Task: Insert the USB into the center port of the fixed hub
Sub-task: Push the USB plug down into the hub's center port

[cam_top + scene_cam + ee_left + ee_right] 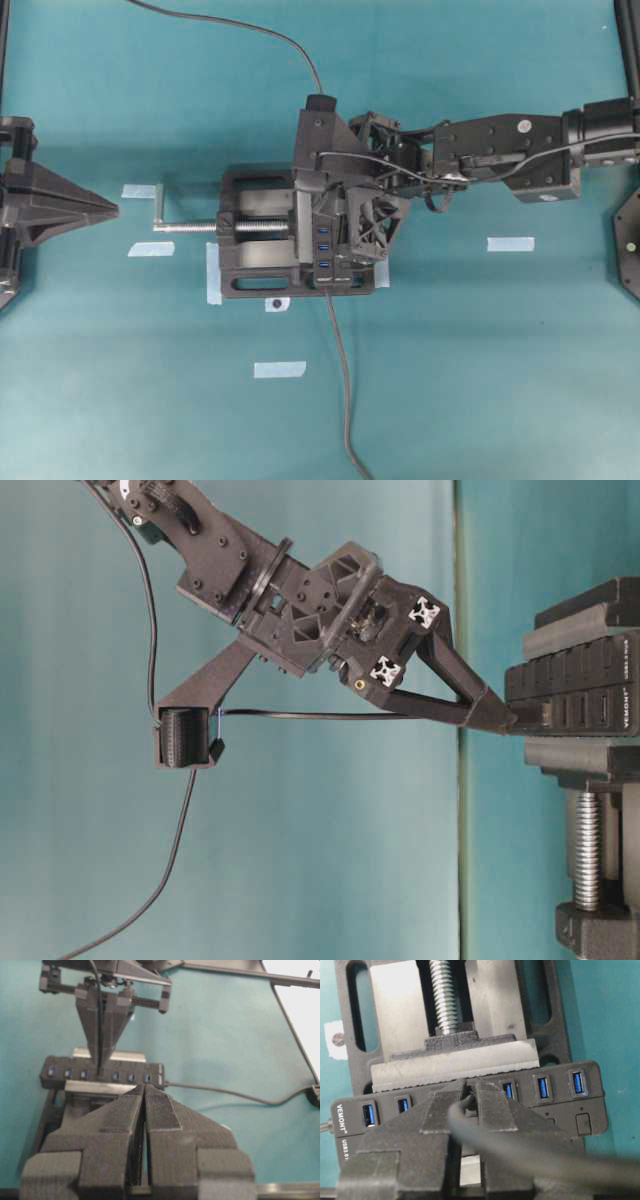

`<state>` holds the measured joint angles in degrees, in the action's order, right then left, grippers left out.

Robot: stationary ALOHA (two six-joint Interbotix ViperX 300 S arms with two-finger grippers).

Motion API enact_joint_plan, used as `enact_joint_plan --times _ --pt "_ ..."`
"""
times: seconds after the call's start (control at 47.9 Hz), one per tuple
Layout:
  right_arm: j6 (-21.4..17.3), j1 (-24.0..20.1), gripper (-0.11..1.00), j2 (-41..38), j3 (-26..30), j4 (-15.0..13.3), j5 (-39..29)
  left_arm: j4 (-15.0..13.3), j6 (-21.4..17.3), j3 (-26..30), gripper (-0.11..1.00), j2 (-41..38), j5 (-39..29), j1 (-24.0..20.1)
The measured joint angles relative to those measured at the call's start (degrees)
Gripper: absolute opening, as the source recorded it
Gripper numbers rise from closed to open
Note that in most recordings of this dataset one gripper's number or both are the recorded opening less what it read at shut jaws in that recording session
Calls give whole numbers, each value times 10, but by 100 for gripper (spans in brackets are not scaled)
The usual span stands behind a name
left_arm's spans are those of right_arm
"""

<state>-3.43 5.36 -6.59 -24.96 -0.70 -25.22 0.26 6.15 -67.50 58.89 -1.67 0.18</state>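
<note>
Your right tool [500,718] is closed on the USB [468,1104], its tips pressed against the row of slots near the middle of the fixed hub [580,1110]. Your left tool [144,1110] sits well back at the edge of the teal surface [480,380], pinched shut on nothing. You'll see the hub clamped in the black vise [250,280], and the USB's thin cable [300,716] trailing back from the tips.

The small black USB [528,716] meets the center slot of the black, blue-slotted fixed hub [560,1091].
</note>
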Motion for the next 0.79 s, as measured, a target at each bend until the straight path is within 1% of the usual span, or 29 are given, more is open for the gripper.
enact_joint_plan --times 0.794 --pt "0 -1 6 -8 -7 3 4 0 0 -2 0 0 0 0"
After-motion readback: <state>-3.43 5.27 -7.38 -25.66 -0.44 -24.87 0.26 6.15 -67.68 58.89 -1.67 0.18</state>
